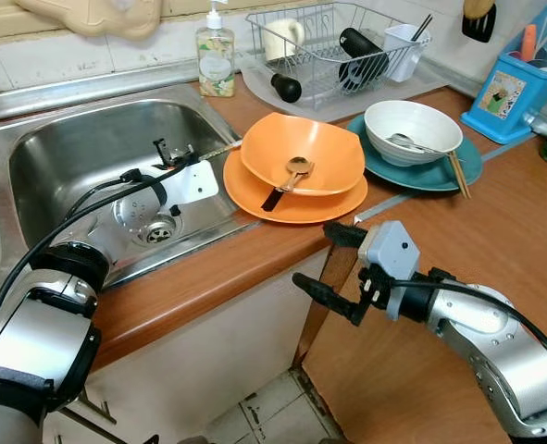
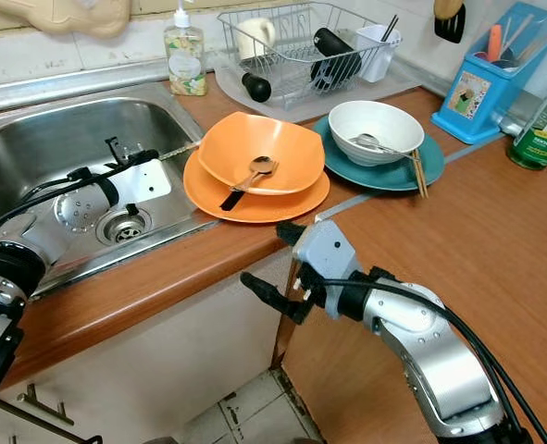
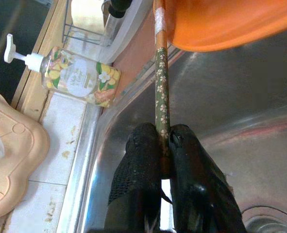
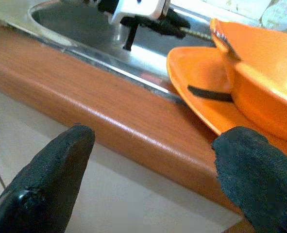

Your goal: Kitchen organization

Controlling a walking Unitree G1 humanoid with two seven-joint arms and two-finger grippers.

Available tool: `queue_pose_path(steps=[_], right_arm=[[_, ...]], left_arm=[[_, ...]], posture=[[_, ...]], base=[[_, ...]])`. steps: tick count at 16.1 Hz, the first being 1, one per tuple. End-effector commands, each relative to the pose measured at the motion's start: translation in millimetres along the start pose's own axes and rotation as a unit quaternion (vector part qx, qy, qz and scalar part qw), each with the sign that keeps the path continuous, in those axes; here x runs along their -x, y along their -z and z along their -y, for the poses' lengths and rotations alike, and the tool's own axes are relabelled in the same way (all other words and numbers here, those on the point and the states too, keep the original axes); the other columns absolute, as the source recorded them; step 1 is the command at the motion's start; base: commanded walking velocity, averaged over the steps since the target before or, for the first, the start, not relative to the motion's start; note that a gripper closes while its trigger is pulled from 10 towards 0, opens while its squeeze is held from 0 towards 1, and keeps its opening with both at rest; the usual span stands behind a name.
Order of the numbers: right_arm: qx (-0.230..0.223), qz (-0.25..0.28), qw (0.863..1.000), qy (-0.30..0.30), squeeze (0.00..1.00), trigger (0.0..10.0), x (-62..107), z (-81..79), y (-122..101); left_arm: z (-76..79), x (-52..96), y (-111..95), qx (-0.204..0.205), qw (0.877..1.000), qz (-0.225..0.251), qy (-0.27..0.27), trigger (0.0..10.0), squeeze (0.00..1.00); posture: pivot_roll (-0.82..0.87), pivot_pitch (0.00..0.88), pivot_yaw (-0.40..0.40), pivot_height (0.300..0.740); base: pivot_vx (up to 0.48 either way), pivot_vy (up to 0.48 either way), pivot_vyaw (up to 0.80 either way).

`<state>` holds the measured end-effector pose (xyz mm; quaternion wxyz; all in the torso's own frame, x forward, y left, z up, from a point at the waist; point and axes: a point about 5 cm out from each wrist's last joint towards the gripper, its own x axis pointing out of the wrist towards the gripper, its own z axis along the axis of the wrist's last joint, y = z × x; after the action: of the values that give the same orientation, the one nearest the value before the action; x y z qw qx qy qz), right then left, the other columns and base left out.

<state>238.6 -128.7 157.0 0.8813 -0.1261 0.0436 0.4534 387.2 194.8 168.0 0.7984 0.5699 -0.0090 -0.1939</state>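
Sink (image 1: pixel 32 139): left tool (image 3: pixel 164 145) clenched on chopstick (image 3: pixel 160 92); right tool (image 1: pixel 333 264) released nr counter.

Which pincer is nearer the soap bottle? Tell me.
Left. The left pincer is over the sink, gripping a chopstick, below the soap bottle. The right pincer hangs open off the counter edge, much farther away.

We count one orange plate (image 1: pixel 296 203), one orange bowl (image 1: pixel 324 148), one teal plate (image 1: pixel 430 171) and one white bowl (image 1: pixel 412 125). We see two spoons (image 1: pixel 296 168), one soap bottle (image 1: pixel 216 57) and one dish rack (image 1: pixel 333 51).
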Motion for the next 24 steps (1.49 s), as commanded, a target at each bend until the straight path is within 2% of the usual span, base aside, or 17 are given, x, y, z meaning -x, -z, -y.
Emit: queue_pose_path(steps=[1,2,5,9,14,16,17,18,19,20,21,24], right_arm=[[0.012,0.006,1.0,0.005,0.0,10.0,4.0,3.3,-4.2],[0.012,0.006,1.0,0.005,0.0,10.0,4.1,3.4,-4.3],[0.018,0.013,1.0,0.016,0.0,10.0,4.3,3.9,-10.4],[0.024,0.027,0.999,0.022,0.0,10.0,-3.1,2.5,-26.4],[0.022,0.037,0.998,0.04,0.0,10.0,-5.9,9.8,-31.6],[0.019,0.037,0.998,0.038,0.0,10.0,-5.4,11.8,-30.1],[0.018,0.038,0.998,0.039,0.0,10.0,-5.2,11.8,-29.8],[0.018,0.039,0.998,0.04,0.0,10.0,-5.3,12.1,-29.8],[0.018,0.04,0.998,0.041,0.0,10.0,-5.3,12.4,-29.9],[0.017,0.044,0.998,0.045,0.0,10.0,-5.8,13.5,-30.8],[0.012,0.052,0.997,0.048,0.95,10.0,-5.8,14.8,-33.1],[-0.004,0.081,0.995,0.062,1.0,10.0,-2.7,19.8,-42.5]], left_arm=[[-9.5,-0.5,-2.0,-0.007,1.0,0.003,-0.012,0.0,0.0],[-10.3,0.1,-1.0,-0.007,1.0,0.002,-0.013,0.0,0.0],[-16.4,16.2,22.9,0.026,0.999,-0.035,-0.032,0.0,0.0],[-11.7,45.5,57.3,0.057,0.992,-0.106,-0.038,0.0,0.0],[-1.6,60.2,68.1,0.094,0.98,-0.17,-0.037,1.1,0.0],[3.4,64.0,71.8,0.116,0.971,-0.207,-0.027,2.5,0.0],[4.7,65.1,72.9,0.117,0.969,-0.218,-0.03,9.2,0.0],[5.0,63.9,72.8,0.127,0.968,-0.213,-0.032,10.0,0.0],[5.4,62.6,71.3,0.138,0.968,-0.209,-0.034,10.0,0.2],[6.0,60.2,67.9,0.141,0.968,-0.204,-0.033,10.0,1.0],[5.9,58.1,62.9,0.153,0.968,-0.199,-0.034,10.0,1.0],[4.4,56.2,59.4,0.189,0.962,-0.193,-0.045,10.0,1.0]], posture=[[-0.15,0.0,-0.016,0.74],[-0.15,0.0,-0.016,0.74],[-0.14,0.0,-0.022,0.74],[-0.13,0.0,-0.04,0.74],[-0.13,0.0,-0.043,0.74],[-0.13,0.0,-0.043,0.74],[-0.13,0.0,-0.045,0.74],[-0.13,0.0,-0.045,0.74],[-0.13,0.0,-0.045,0.74],[-0.13,0.0,-0.044,0.74],[-0.13,0.0,-0.043,0.74],[-0.13,0.0,-0.044,0.74]], base=[[0.0,0.0,0.0],[0.0,0.0,0.0],[0.0,0.0,0.0],[0.0,0.0,0.0],[0.0,0.0,0.0],[0.0,0.0,0.0],[0.0,0.0,0.0],[0.0,0.0,0.0],[0.0,0.0,0.0],[0.0,0.0,0.0],[0.0,0.0,0.0],[0.0,0.0,0.0]])
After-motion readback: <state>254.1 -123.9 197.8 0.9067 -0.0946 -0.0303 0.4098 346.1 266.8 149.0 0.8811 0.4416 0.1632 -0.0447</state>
